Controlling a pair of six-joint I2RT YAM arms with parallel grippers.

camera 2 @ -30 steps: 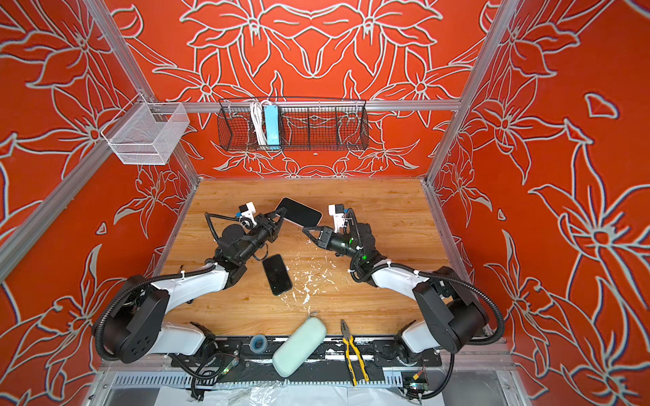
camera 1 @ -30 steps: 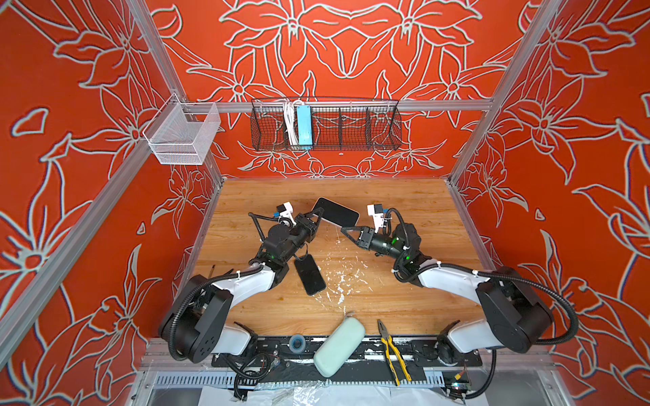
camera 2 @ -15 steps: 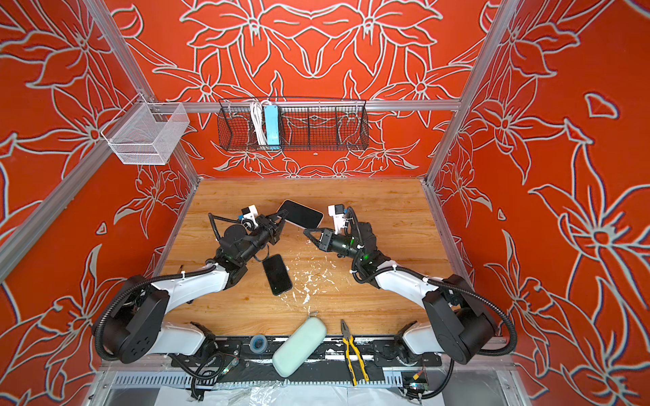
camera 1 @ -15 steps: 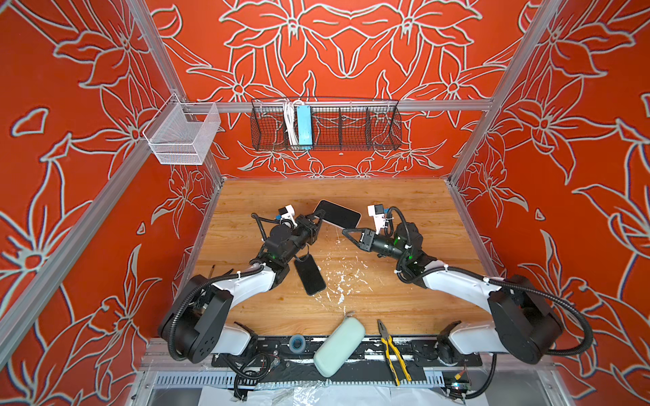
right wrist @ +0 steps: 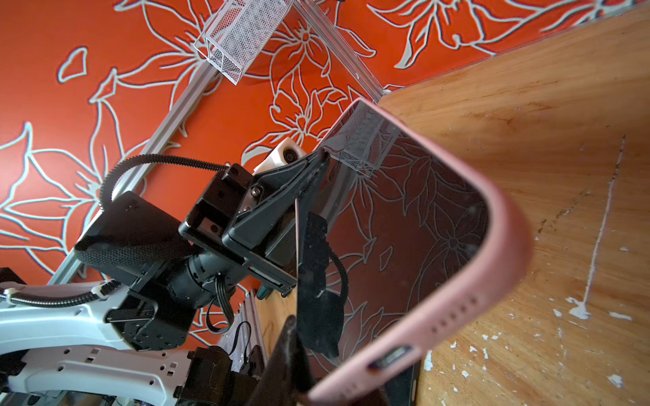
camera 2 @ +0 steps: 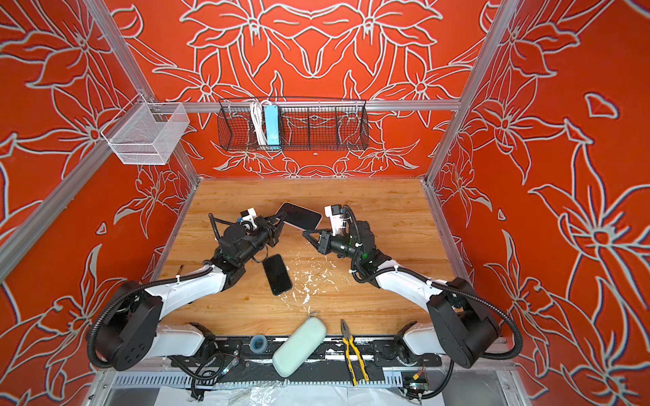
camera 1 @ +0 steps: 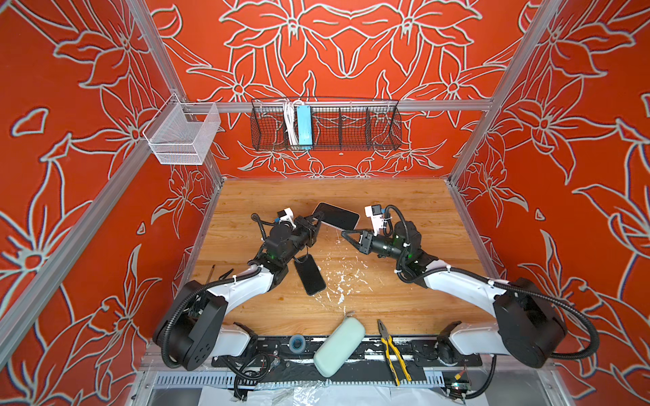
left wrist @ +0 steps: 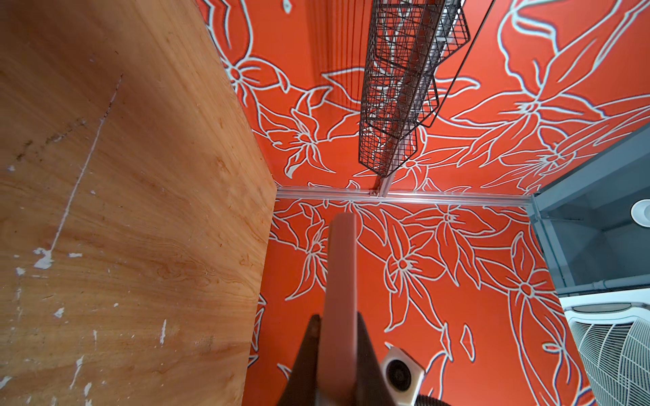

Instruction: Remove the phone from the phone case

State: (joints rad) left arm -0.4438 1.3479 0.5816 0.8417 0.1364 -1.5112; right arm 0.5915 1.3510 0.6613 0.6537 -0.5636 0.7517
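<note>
Left gripper (camera 1: 315, 220): jaws pressed onto the case (camera 1: 337, 215) at the end away from the port. In the left wrist view the pink edge sits sandwiched between the fingers (left wrist: 306, 362).

Right gripper (camera 1: 344, 232): jaws nearly together at the port end. We read it as a pinch on the pink rim. The right wrist view shows only one finger (right wrist: 288, 362) clearly, so that is our judgement.

The case hangs in the air between the two grippers, tilted, beyond the spare phone (camera 1: 309, 274) toward the back wall and clear of the table (camera 1: 404, 197).

The phone (right wrist: 422, 228) is still seated inside. We see a glossy screen mirroring the wall pattern, with the pink rim wrapped around every edge in view. No corner looks popped.

The spare phone lies flat and bare on the table, apart from both grippers. We take it as not the task's one.

Progress:
- Done: the pickup and the two-armed hold.
- Left: peel the rim off one end and slide the phone free. We see no separation yet.
- We call it early-to-mid.
</note>
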